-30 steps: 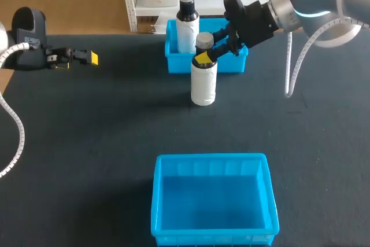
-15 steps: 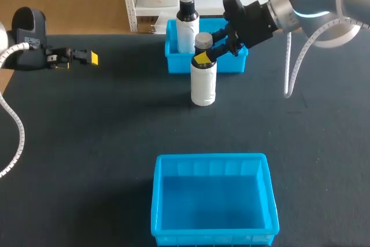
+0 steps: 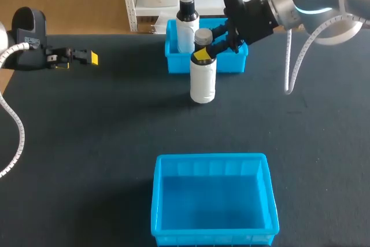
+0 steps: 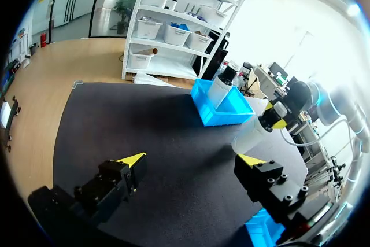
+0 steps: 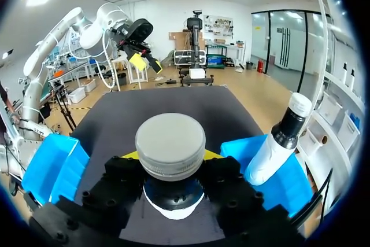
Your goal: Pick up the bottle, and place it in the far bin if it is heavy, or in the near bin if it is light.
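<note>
At the far middle of the table [image 3: 87,143], your right gripper [image 3: 203,54] is clamped on the neck of the bottle [image 3: 203,82], one yellow tip on either side just under the grey cap. The bottle is upright. Its base is at or just off the dark surface, can't tell which. It sits just in front of the far bin [image 3: 173,62], by that bin's front wall. That bin holds a second bottle [image 3: 187,24], dark neck and white cap, standing at its left end. The near bin [image 3: 211,158] is at the table's near edge, well apart from the bottle, with only table between them. Your left gripper [image 3: 87,57] hangs by the left edge, fingers spread wide, well apart from both bins.
</note>
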### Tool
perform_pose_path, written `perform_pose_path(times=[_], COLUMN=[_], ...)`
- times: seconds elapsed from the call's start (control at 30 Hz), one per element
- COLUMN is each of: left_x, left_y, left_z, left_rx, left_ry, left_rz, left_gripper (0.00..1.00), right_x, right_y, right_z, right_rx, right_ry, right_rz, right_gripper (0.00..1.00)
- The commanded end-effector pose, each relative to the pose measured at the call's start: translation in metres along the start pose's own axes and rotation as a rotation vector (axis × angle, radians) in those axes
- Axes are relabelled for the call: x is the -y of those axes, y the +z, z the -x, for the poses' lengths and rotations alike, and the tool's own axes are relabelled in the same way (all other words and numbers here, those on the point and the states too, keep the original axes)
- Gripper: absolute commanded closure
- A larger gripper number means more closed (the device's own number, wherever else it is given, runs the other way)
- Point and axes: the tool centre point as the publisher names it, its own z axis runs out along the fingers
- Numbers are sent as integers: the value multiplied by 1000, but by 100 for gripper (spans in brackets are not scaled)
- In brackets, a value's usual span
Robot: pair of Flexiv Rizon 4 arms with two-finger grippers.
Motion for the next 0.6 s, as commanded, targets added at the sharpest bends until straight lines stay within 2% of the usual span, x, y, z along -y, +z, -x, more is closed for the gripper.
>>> perform_pose_path(times=[0.03,0.6], left_x=[0,0], left_y=[0,0], left_z=[0,0], left_rx=[0,0], left_ry=[0,0], left_rz=[0,0], left_gripper=[0,0], right_x=[-7,-15], right_y=[-8,-46], right_z=[7,22], right_rx=[-4,-1], right_ry=[-4,-20], right_rz=[-9,-30], right_gripper=[100,100])
